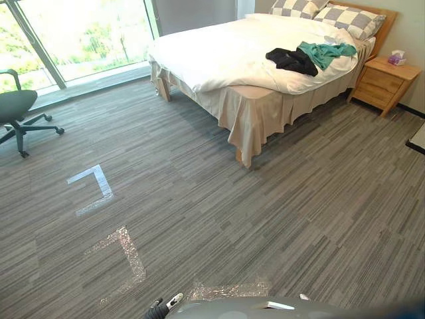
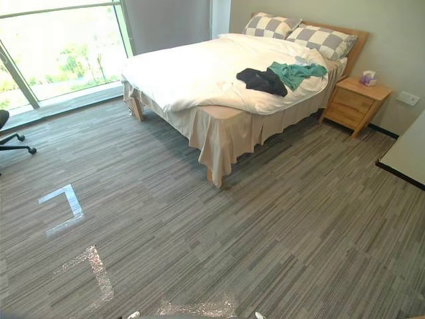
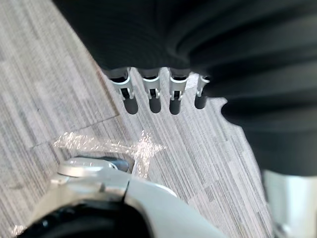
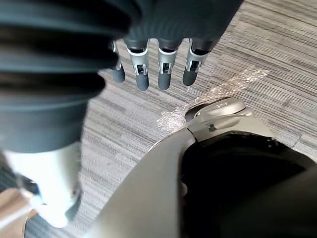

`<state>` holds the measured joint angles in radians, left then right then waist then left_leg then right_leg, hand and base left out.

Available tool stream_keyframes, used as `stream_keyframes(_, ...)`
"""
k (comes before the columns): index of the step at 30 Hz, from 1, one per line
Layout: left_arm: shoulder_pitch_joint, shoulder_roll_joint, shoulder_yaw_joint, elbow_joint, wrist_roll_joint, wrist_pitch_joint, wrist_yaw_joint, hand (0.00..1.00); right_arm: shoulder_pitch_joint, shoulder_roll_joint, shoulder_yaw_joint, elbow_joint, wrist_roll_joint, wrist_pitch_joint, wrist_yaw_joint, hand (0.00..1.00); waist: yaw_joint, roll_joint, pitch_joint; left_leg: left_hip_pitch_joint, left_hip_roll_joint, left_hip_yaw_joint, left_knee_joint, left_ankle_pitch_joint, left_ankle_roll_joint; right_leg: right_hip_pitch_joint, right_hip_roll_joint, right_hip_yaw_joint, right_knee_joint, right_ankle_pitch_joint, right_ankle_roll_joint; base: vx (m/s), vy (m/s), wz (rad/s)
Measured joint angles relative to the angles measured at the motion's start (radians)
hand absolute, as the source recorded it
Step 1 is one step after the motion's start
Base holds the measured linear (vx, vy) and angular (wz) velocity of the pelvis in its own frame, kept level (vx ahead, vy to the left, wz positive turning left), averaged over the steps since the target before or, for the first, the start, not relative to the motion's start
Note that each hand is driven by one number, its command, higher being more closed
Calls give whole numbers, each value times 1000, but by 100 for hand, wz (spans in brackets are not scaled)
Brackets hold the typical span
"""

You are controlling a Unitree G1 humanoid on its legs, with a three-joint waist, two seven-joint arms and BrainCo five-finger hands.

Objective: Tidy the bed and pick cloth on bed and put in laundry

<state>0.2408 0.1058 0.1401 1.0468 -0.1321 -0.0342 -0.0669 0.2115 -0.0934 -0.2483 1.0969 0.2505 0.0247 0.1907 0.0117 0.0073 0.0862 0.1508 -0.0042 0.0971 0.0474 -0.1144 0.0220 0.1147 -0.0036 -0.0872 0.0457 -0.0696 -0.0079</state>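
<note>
Grey striped carpet [image 1: 265, 219] covered most of the head views, bed [image 1: 219, 60] in the upper right; a black cloth [image 1: 292, 61] and a teal cloth [image 1: 325, 53] lay touching on its white duvet, near the checked pillows [image 1: 355, 20]; a tissue box [image 1: 396, 58] sat on the nightstand [image 1: 384, 83] at far right; left hand [image 3: 153, 94] and right hand [image 4: 163, 69] hung over carpet, fingers straight, relaxed, empty.
</note>
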Motion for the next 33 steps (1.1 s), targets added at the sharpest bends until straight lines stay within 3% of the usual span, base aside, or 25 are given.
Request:
stream_keyframes(14,0,-5,19,-2,50,-30,-55,0,-17,-6,1,4,-18,6,6,0,3,11,6,59,-1,3,-42,-4,-23,70,1,-23,-66,8,31,41,1,1)
stream_keyframes(23,10,-6,20,-6,98,-58,-66,0,-1,3,-11,-16,22,2,6,0,6,3,10,37,3,25,-43,-11,-25,20,1,-23,-16,-27,10,-73,-24,-3)
stream_keyframes(26,13,-3,19,-29,122,-63,-79,0,25,18,-19,-59,49,1,-1,0,6,-9,24,21,7,57,12,-41,-17,-64,-17,-15,169,-114,19,-11,-25,-21)
stream_keyframes(30,10,14,-30,-53,123,-46,-79,0,44,30,-17,-107,76,13,-20,0,5,-22,47,48,11,127,63,-80,-14,-156,-67,-78,442,-178,89,4,-23,-35)
stream_keyframes(32,3,23,-44,-75,123,-21,-79,0,46,37,-18,-122,81,26,-31,0,2,-18,57,79,26,162,66,-89,-13,-196,-96,-137,568,-203,88,11,-45,-47)
stream_keyframes(33,2,26,-44,-80,123,-7,-79,0,47,43,-21,-125,90,30,-37,0,2,-25,61,95,40,172,80,-103,-24,-204,-143,-196,609,-229,70,36,-59,-45)
